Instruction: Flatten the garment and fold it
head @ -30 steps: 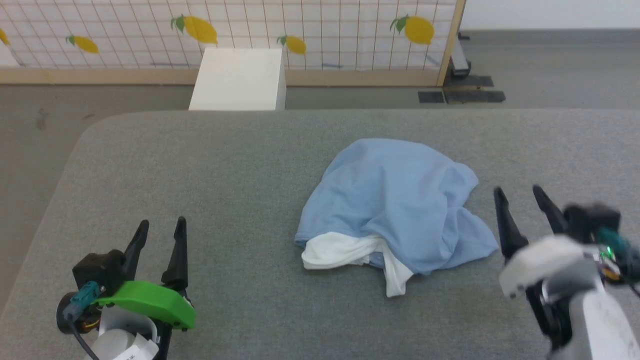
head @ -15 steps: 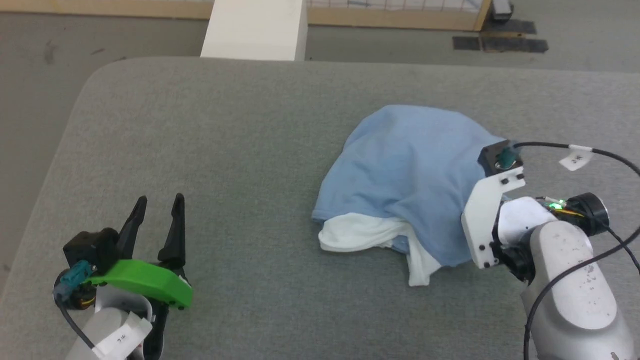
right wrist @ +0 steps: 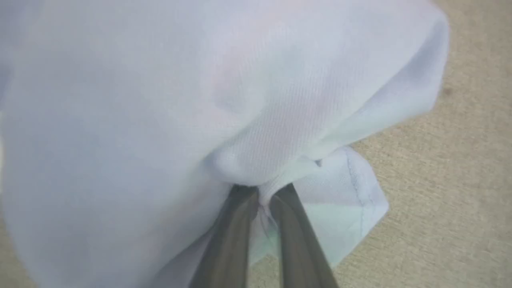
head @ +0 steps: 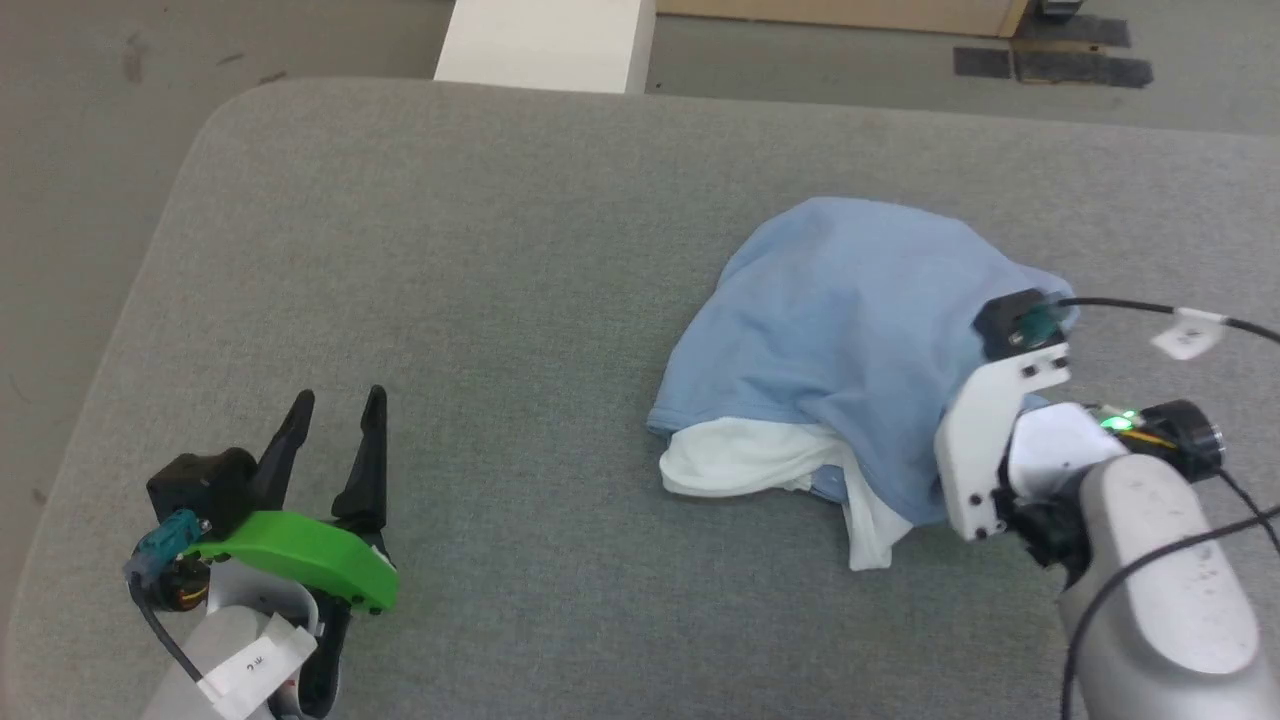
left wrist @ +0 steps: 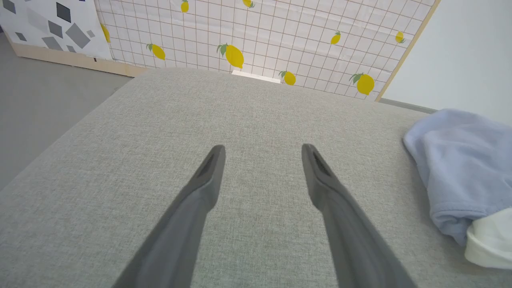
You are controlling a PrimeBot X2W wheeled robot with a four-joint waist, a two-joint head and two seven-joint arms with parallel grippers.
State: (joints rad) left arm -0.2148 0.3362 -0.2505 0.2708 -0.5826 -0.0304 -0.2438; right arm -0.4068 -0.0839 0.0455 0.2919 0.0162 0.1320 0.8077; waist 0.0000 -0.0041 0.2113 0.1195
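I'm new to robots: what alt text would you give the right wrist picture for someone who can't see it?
The robot's right hand pinches a bunched fold of a light blue shirt between its two dark fingers. A hemmed corner lies to the right, over a beige woven surface.

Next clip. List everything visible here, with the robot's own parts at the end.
garment: one, light blue with white lining, crumpled on the table, right of centre
table: one, grey fabric top, in front of the robot
block: one, white, beyond the table's far edge
screen: one, white grid with yellow lemons, behind the table
left gripper: one, dark fingers, open over bare table, near left
right gripper: one, dark fingers, shut on a fold of the garment
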